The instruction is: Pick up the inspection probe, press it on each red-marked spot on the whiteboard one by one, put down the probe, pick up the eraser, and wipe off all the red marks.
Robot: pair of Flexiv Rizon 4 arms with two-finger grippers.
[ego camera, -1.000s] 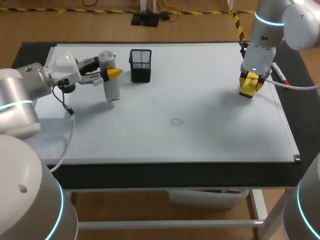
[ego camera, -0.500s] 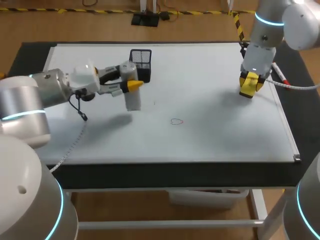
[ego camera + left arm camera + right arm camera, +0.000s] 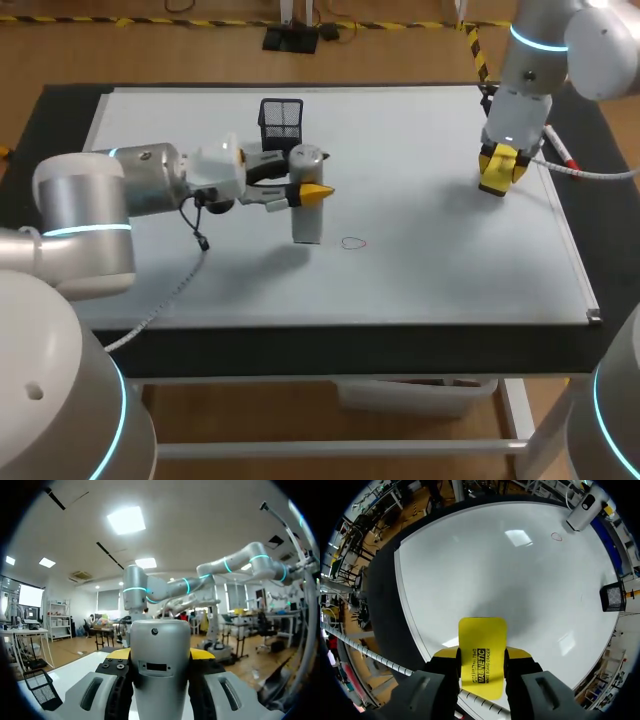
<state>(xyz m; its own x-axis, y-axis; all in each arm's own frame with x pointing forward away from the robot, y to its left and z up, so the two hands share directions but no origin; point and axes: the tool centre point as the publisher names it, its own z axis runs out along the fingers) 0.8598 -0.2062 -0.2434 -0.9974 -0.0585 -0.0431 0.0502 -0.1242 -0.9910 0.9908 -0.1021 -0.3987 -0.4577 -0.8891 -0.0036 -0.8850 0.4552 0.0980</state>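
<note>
Probe (image 3: 307, 222), clamped in left hand (image 3: 312, 190), hangs just left of the red mark (image 3: 353, 243) to press it; right hand (image 3: 499, 166) clamps eraser (image 3: 482, 640).

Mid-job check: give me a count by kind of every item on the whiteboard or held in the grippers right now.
inspection probe: 1, held in the left gripper
yellow eraser: 1, held in the right gripper
red mark: 1
black mesh holder: 1
Total: 4
</note>
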